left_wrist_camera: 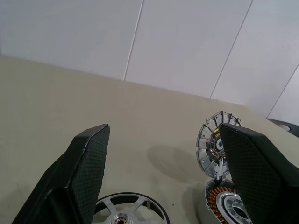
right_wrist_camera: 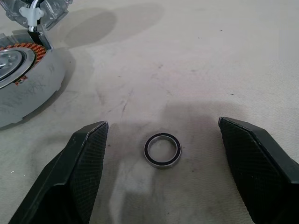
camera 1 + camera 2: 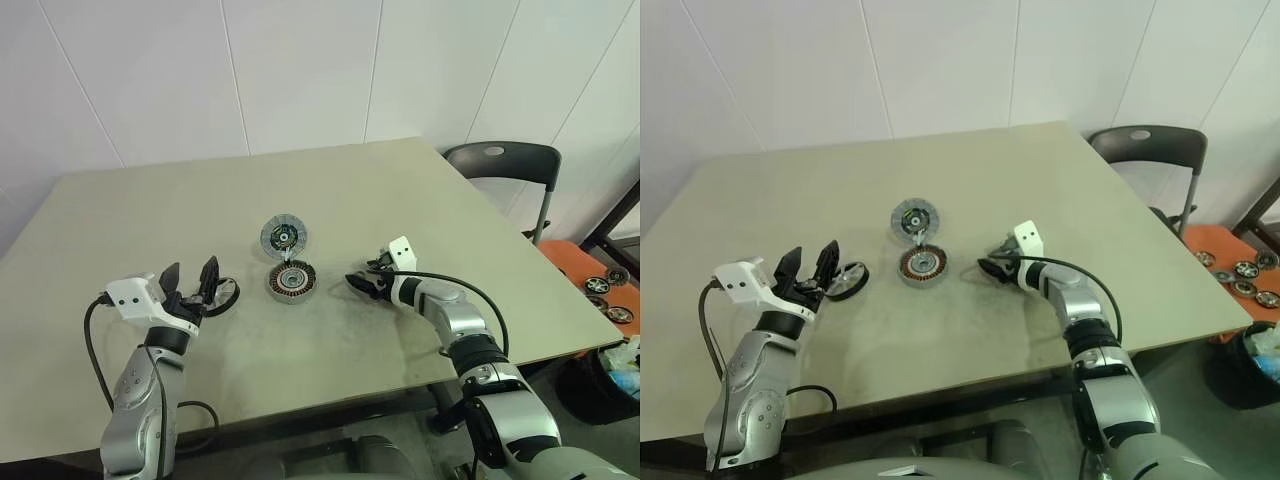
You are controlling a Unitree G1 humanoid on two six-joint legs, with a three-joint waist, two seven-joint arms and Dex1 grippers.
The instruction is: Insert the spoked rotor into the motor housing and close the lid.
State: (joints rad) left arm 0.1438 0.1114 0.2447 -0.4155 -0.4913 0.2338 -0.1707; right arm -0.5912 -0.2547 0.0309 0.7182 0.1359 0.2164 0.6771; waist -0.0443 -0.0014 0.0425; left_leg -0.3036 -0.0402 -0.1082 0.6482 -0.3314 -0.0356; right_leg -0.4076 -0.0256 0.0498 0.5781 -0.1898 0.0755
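- The left gripper (image 3: pixel 192 279) has its jaws spread wide and empty, raised over the table (image 3: pixel 120 210) just left of the spoked rotor (image 3: pixel 222 293).
- The right gripper (image 2: pixel 161 135) is likewise released, with a small dark ring (image 2: pixel 162 150) lying flat on the table between its fingers (image 2: pixel 86 158), untouched.
- The motor housing (image 3: pixel 291 282) stands at mid-table, windings showing; the rotor lies flat to its left, the small ring to its right.
- The lid (image 3: pixel 283 236) stands tilted up just behind the housing, joined to its rim.
- A dark chair (image 3: pixel 505 165) stands well beyond the table's far right corner.
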